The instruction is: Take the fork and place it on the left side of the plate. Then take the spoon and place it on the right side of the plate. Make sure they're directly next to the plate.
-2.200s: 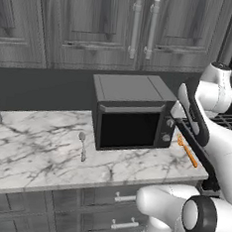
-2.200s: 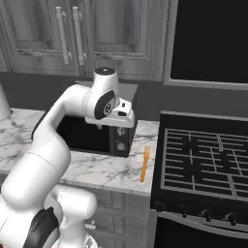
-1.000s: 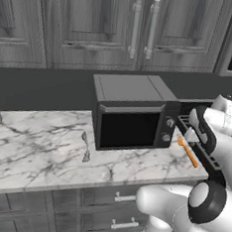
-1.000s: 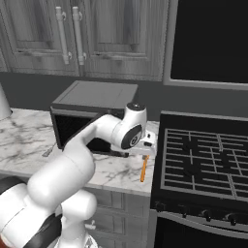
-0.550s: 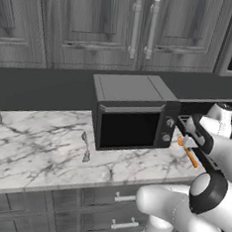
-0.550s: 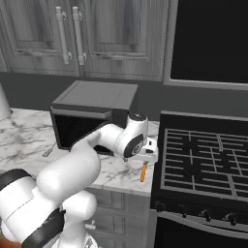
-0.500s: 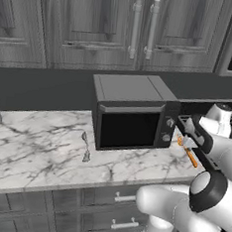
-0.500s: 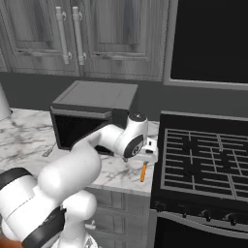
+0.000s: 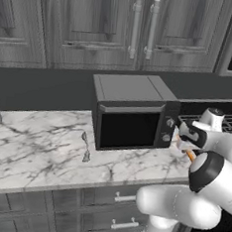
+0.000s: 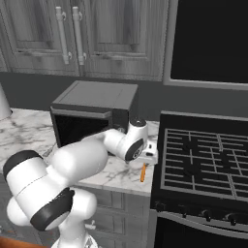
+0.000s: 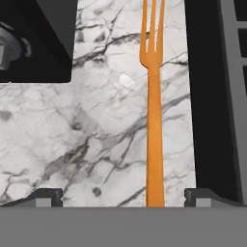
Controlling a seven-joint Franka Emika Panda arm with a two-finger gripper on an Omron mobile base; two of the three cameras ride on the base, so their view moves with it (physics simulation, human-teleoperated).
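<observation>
Left of the boxy black microwave, the small silvery-grey metal spoon lies on the white marble counter, while right of it, between microwave and black stove, the slim all-orange fork lies flat. Within the last couple of seconds the white arm has dropped from above the microwave, so its two-finger gripper now hangs low over the fork, fingers spread wide to either side of the handle, nothing held; I'd judge the first pick-up imminent. I can read no brand or lettering anywhere.

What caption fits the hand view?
Open gripper straddling slim orange fork lying on marble counter beside stove.
</observation>
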